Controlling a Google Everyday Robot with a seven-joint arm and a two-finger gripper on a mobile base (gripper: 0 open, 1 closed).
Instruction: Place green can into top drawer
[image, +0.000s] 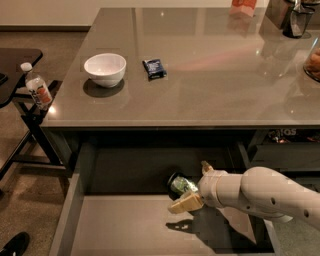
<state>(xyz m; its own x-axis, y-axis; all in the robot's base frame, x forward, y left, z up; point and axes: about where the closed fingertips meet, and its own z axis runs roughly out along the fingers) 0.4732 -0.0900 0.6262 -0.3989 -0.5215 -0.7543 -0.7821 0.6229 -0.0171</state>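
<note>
arm (265, 195): extended from right | hand (188, 187): low centre, fingers (184, 203) spread
</note>
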